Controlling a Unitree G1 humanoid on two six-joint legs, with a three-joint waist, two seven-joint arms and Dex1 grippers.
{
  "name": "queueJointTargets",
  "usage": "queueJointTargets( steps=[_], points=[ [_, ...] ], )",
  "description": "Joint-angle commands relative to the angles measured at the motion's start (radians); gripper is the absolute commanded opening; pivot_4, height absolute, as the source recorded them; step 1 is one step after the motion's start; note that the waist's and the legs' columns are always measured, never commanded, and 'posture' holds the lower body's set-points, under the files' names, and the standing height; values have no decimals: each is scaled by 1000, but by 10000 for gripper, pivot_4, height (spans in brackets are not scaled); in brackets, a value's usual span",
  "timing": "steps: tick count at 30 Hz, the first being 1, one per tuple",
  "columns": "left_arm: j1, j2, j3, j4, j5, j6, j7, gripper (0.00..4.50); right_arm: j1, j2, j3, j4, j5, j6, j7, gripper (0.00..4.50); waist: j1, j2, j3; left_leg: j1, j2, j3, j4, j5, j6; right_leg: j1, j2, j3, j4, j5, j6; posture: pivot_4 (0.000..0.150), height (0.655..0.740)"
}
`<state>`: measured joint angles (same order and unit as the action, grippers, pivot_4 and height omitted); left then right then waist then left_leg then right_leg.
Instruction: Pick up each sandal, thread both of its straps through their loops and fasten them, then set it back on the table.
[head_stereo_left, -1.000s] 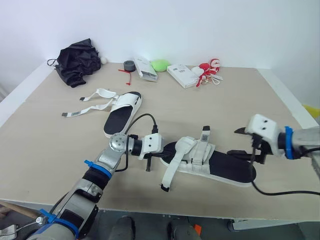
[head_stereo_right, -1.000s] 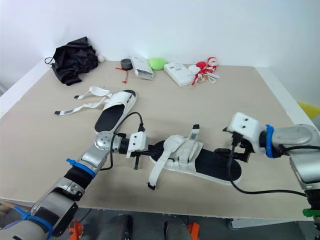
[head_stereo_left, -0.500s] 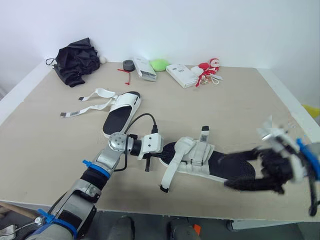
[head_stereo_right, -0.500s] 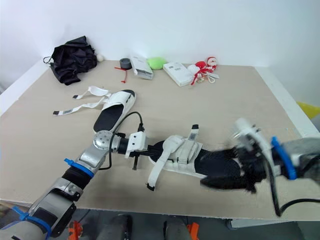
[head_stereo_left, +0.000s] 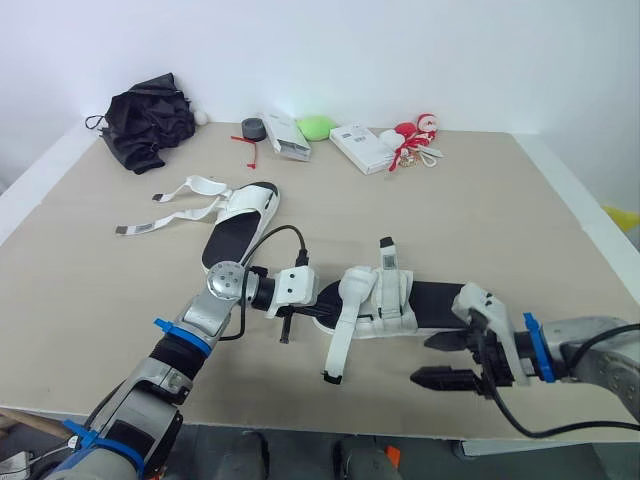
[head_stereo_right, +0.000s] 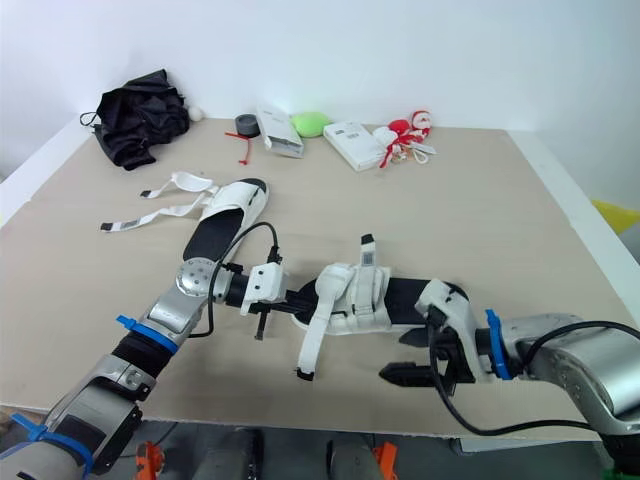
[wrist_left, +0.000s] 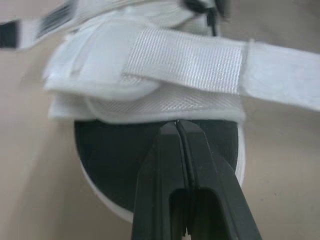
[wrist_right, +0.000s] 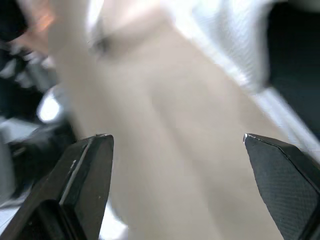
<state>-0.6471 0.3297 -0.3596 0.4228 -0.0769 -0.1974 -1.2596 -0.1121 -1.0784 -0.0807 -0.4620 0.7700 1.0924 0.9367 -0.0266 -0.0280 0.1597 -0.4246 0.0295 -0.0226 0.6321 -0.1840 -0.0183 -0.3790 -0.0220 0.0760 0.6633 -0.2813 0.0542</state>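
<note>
The near sandal (head_stereo_left: 385, 300), a flat white-strapped shoe with a black foam footbed, lies on the pale beige worktop (head_stereo_left: 480, 220) between the two arms, with its toe towards the robot's left and its heel towards the right. The left end effector (wrist_left: 177, 124) has its two black fingers pressed together with nothing visible between them. Its tips sit over the toe end of the footbed, just short of the broad white webbing strap (wrist_left: 185, 62). This looks like a way of steadying the shoe (or at least staying close to it) while the other arm comes in. The right end effector (head_stereo_left: 432, 360) is spread wide and holds nothing, low near the worktop's front edge and just beside the heel. It is probably placed to take either the heel or the long loose strap (head_stereo_left: 335, 350) that trails towards that edge. A second strap end (head_stereo_left: 385, 250) sticks up on the far side, so neither strap looks fastened, and the shoe is not yet lifted. The far sandal (head_stereo_left: 240, 215) of the same kind lies well apart beyond the left arm, its undone straps (head_stereo_left: 165, 215) splayed flat, presumably left for its own turn.
</note>
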Motion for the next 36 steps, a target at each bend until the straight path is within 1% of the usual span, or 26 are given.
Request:
queueJointTargets(
  steps=[1,3,5,8,9,11,14,16,17,19,23,28,29,31,32,33,34,35,36],
  points=[
    [26,21,-11,3,25,21,3,0,16,-28,-38,-34,59,3,73,44802,4,0,0,0,0,0,0,0,0,0,0,0,0,0,0,1500,7380],
    [30,22,-10,0,25,23,5,0,35,-28,-56,-72,112,23,98,44802,5,0,0,-1,0,-1,-2,-1,0,0,0,0,0,-1,1,1500,7380],
    [33,22,-10,-2,24,25,7,0,1,19,-68,-80,212,96,57,44802,4,0,0,-1,0,-2,-3,-1,1,-1,1,0,0,-1,1,1500,7380],
    [35,20,-11,-5,26,25,10,0,-112,149,-68,-27,399,260,-106,44802,2,0,0,0,1,-2,-2,-1,1,0,2,0,0,0,0,1500,7380],
    [36,19,-12,-10,25,27,11,0,-150,202,-59,0,430,317,-178,44802,0,-1,0,0,1,-2,-2,0,1,0,2,0,0,1,0,1500,7380],
    [39,19,-14,-20,25,29,14,0,-200,284,-49,33,445,394,-296,44802,2,-1,1,0,1,-4,-1,1,2,1,3,0,0,2,-2,1500,7380],
    [43,16,-18,-37,24,32,19,0,-248,374,-49,70,456,477,-412,44802,3,-1,1,-1,1,-4,-1,1,2,0,3,0,0,2,-2,1500,7380],
    [44,14,-18,-52,19,41,21,0,-264,403,-60,82,481,508,-451,44802,4,0,0,-2,0,-4,-1,1,2,-2,2,0,0,2,-2,1500,7380],
    [43,13,-17,-59,16,46,21,0,-271,415,-64,93,502,516,-474,44802,4,0,0,-4,0,-4,-1,1,2,-3,2,0,0,4,-5,1500,7380],
    [42,11,-17,-64,14,51,21,0,-285,436,-63,107,528,522,-510,44802,4,0,0,-5,0,-5,-2,1,2,-4,2,-1,0,4,-5,1500,7380],
    [30,1,-22,-50,19,41,19,0,-319,508,-44,144,621,522,-619,44802,4,0,0,-6,0,-7,-2,1,2,-4,3,-2,0,4,-5,1500,7380],
    [1,-13,-25,-3,32,13,23,0,-327,522,-17,158,714,520,-719,44802,5,0,0,-6,-1,-7,-1,1,2,-4,2,-3,0,3,-3,1500,7380],
    [-8,-17,-25,12,35,4,24,0,-327,518,-8,160,729,517,-736,40732,5,0,0,-6,-1,-7,0,1,2,-4,2,-3,0,3,-3,1500,7380],
    [-29,-24,-25,54,45,-23,31,0,-326,508,11,161,760,506,-766,37433,5,0,0,-6,-1,-7,0,1,2,-4,2,-3,0,3,-3,1500,7380],
    [-40,-29,-26,75,51,-39,34,0,-326,498,22,162,780,497,-782,31654,5,0,0,-7,-1,-7,0,1,3,-4,2,-3,0,3,-3,1500,7380],
    [-50,-34,-24,98,56,-55,41,0,-325,492,31,163,800,486,-795,29641,5,0,0,-7,-1,-7,0,1,3,-4,2,-3,0,3,-3,1500,7380],
    [-60,-38,-22,118,62,-70,48,0,-324,484,40,163,818,477,-807,26533,5,0,0,-7,-1,-7,0,1,3,-4,2,-3,0,3,-2,1500,7380],
    [-71,-42,-21,142,69,-87,56,0,-324,472,53,164,837,466,-818,19179,4,0,0,-7,-1,-7,1,1,3,-4,2,-3,0,3,-2,1500,7380],
    [-81,-47,-18,162,74,-102,64,0,-323,460,64,164,855,455,-828,17575,4,0,0,-7,-1,-7,1,1,3,-4,2,-2,0,3,-1,1500,7380]
  ],
)
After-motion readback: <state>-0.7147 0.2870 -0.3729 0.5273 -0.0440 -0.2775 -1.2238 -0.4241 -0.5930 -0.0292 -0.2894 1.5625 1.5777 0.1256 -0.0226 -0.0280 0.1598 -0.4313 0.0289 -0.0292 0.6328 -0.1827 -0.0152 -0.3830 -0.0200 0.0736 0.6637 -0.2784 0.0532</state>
